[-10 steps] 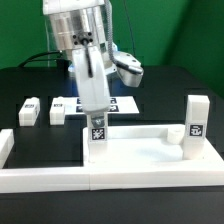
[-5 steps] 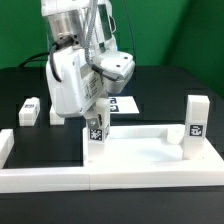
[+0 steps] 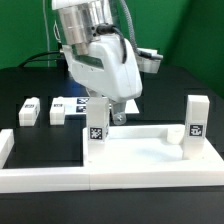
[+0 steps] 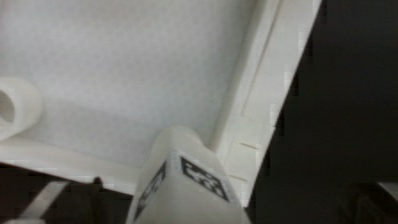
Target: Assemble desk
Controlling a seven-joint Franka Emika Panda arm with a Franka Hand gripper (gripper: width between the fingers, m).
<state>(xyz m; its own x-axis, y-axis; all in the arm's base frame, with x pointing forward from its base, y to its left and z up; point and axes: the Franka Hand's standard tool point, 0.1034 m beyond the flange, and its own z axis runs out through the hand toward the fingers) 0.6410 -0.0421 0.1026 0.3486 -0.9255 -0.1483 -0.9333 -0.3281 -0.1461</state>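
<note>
The white rimmed tabletop panel (image 3: 140, 142) of the desk lies flat, underside up. One white tagged leg (image 3: 97, 128) stands upright at its corner on the exterior view's left, another leg (image 3: 196, 125) at the right corner. My gripper (image 3: 107, 112) hovers just over and behind the left leg, open. In the wrist view that leg (image 4: 192, 180) rises between my dark fingers (image 4: 50, 200), with a gap on each side. The panel's inner face (image 4: 125, 60) fills the wrist view, with a round socket (image 4: 11, 105) at its edge.
Two loose tagged legs (image 3: 29, 110) (image 3: 58, 110) lie on the black table at the exterior view's left. The marker board (image 3: 72, 102) lies to the right of them, partly hidden by the arm. Long white border rails (image 3: 110, 180) frame the panel's front and left side.
The jaws have opened and let go of the left leg, which stays upright at the corner. The hand has swung toward the exterior view's right.
</note>
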